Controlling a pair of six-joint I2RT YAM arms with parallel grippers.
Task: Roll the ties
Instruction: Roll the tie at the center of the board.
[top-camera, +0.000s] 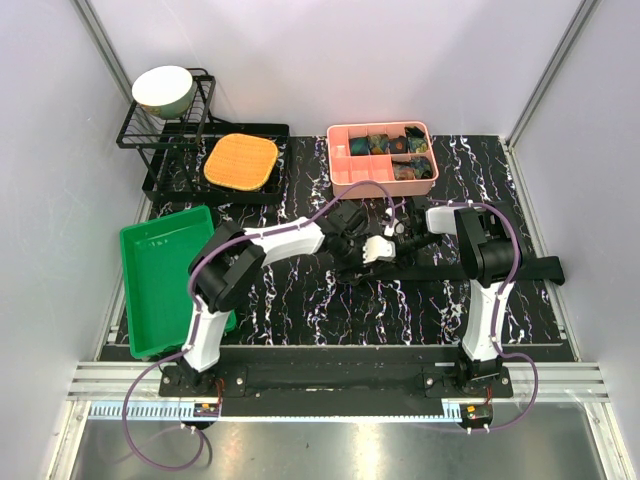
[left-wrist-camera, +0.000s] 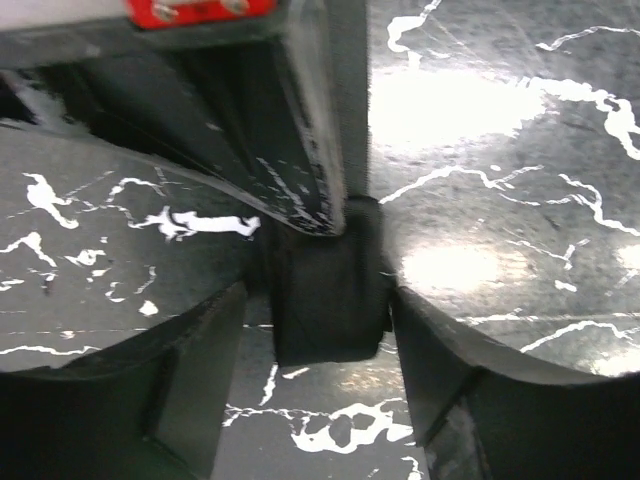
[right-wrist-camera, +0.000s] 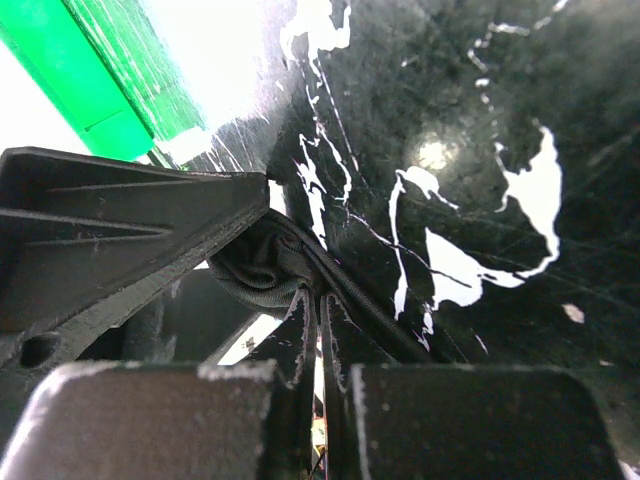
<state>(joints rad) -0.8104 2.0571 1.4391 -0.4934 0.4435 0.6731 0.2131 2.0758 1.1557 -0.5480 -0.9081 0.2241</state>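
A black tie (top-camera: 530, 269) lies stretched along the marbled table toward the right. Its near end is wound into a small dark roll (left-wrist-camera: 325, 290) between the two grippers at the table's middle. My left gripper (left-wrist-camera: 318, 300) is open, with one finger on each side of the roll and a gap on the left side; it also shows in the top view (top-camera: 366, 250). My right gripper (right-wrist-camera: 320, 300) is shut on the tie's fabric (right-wrist-camera: 262, 268) at the roll, and it shows from above (top-camera: 400, 240).
A pink divided tray (top-camera: 338, 160) at the back holds several rolled ties (top-camera: 400, 150). A green tray (top-camera: 165, 275) sits at the left. A black dish rack (top-camera: 165, 135) holds a bowl (top-camera: 163, 88), with an orange pad (top-camera: 241, 161) beside it.
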